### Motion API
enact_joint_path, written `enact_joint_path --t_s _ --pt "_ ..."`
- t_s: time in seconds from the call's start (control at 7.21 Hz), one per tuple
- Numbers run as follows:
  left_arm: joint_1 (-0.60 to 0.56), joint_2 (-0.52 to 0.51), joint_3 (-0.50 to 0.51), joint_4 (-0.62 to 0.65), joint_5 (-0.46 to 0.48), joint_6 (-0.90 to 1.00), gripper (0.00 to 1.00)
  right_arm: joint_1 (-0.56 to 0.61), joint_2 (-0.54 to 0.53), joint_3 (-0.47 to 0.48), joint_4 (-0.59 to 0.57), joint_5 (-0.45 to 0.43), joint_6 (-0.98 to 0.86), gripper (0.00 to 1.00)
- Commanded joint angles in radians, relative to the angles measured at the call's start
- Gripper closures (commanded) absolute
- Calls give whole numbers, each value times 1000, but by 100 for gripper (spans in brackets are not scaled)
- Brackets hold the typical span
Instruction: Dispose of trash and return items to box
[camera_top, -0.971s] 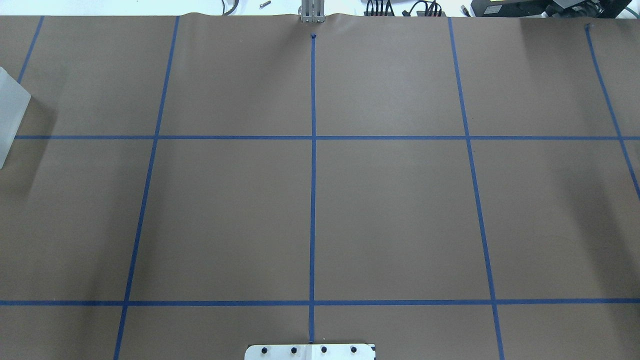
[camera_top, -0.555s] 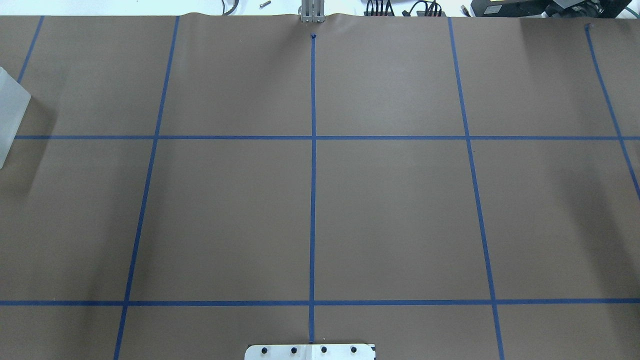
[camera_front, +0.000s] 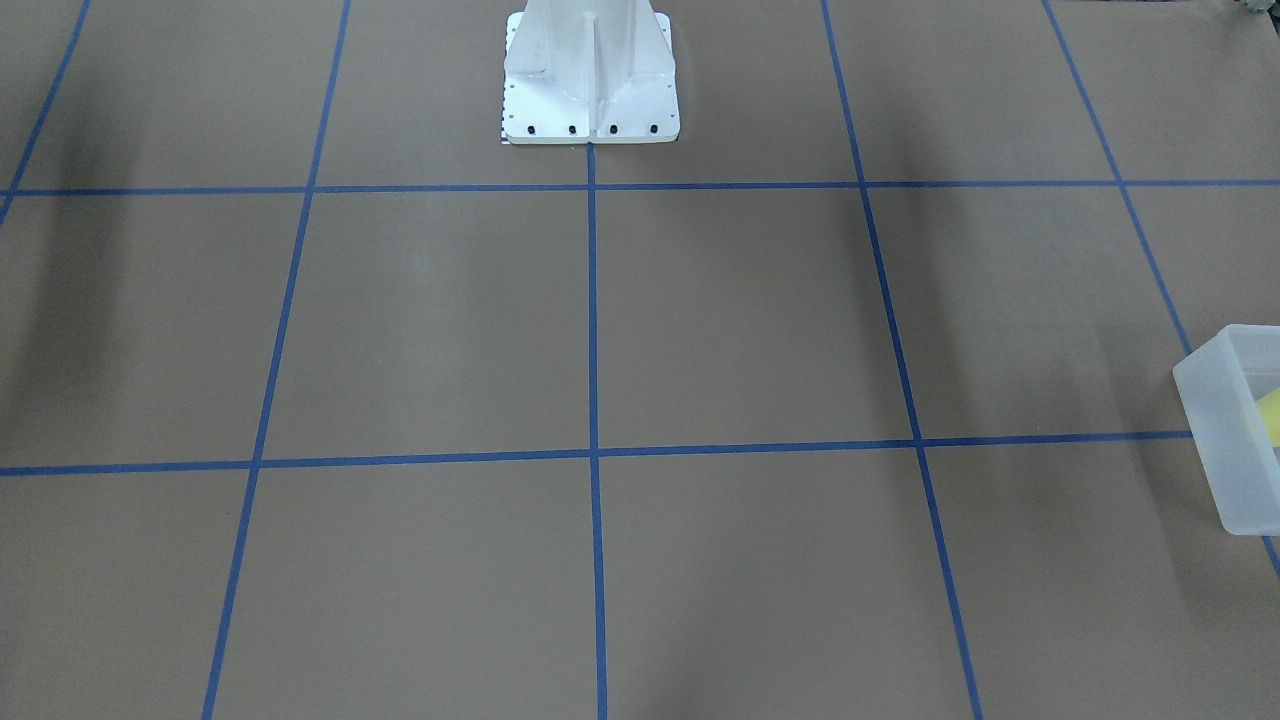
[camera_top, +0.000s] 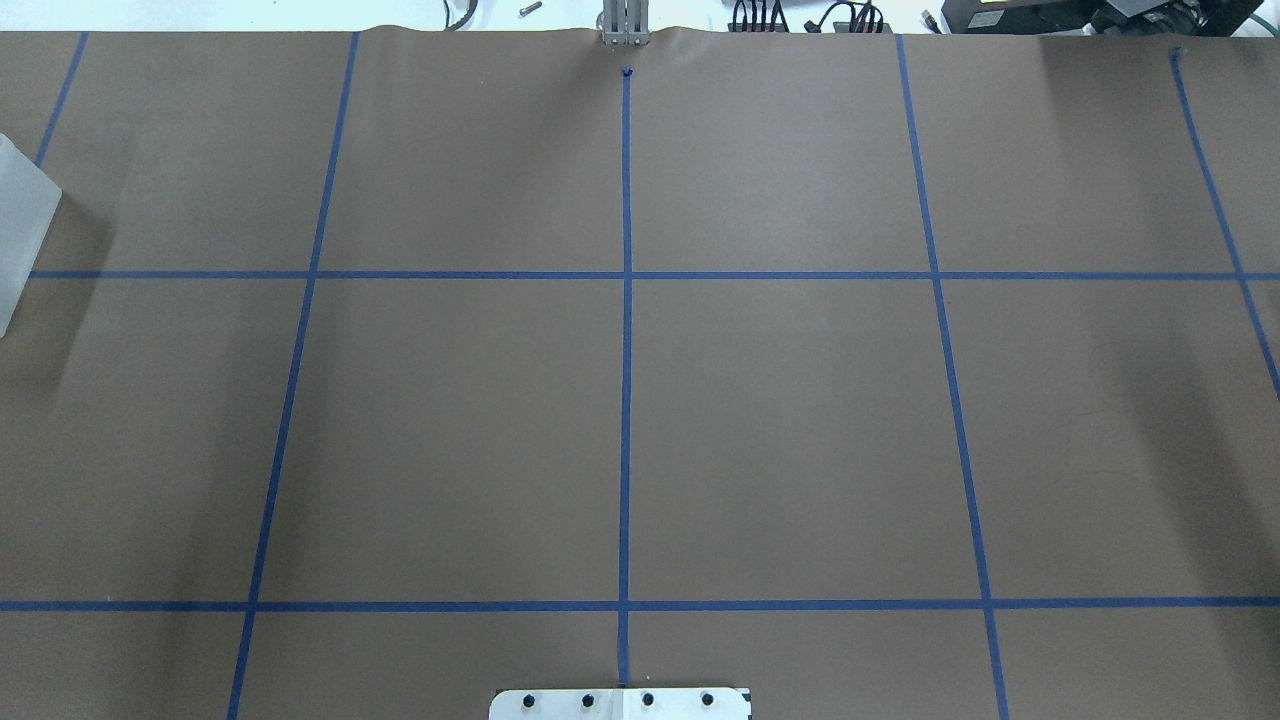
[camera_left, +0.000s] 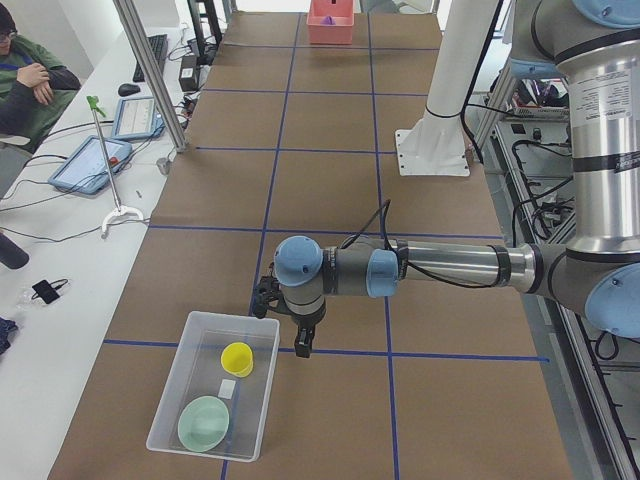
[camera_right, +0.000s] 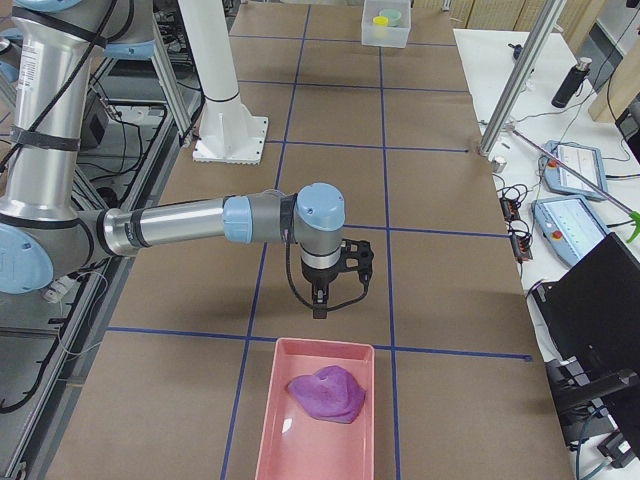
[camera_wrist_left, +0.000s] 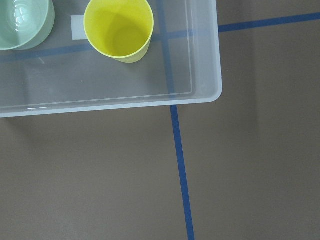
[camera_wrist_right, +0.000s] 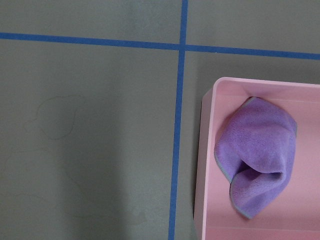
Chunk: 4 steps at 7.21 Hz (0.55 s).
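The frosted box (camera_left: 165, 400) stands at the table's left end. In it the yellow cup (camera_left: 237, 358) stands upright, with the mint-green bowl (camera_left: 204, 422) beside it. The left wrist view looks down on the cup (camera_wrist_left: 118, 27), the bowl (camera_wrist_left: 22, 22) and the box rim (camera_wrist_left: 205, 97). My left gripper (camera_left: 302, 348) hangs just outside the box's corner; I cannot tell whether it is open or shut. My right gripper (camera_right: 319, 310) hangs just before the pink tray (camera_right: 268, 420), which holds a purple cloth (camera_right: 327, 392); I cannot tell its state either. Neither wrist view shows fingers.
The white robot base (camera_front: 590, 90) stands at the table's edge. The box edge (camera_top: 20, 230) shows at the overhead view's left and in the front view (camera_front: 1225, 440). The right wrist view shows the tray rim (camera_wrist_right: 207, 150) and the cloth (camera_wrist_right: 257, 155). An operator (camera_left: 30, 85) sits beside the table.
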Motion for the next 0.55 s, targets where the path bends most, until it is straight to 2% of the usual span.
enact_joint_path --t_s 0.0,0.42 --pt "0 -1 0 0 0 0 1 -3 2 1 1 0 0 0" --pt "0 -4 0 0 0 0 1 -3 2 32 0 0 0 0"
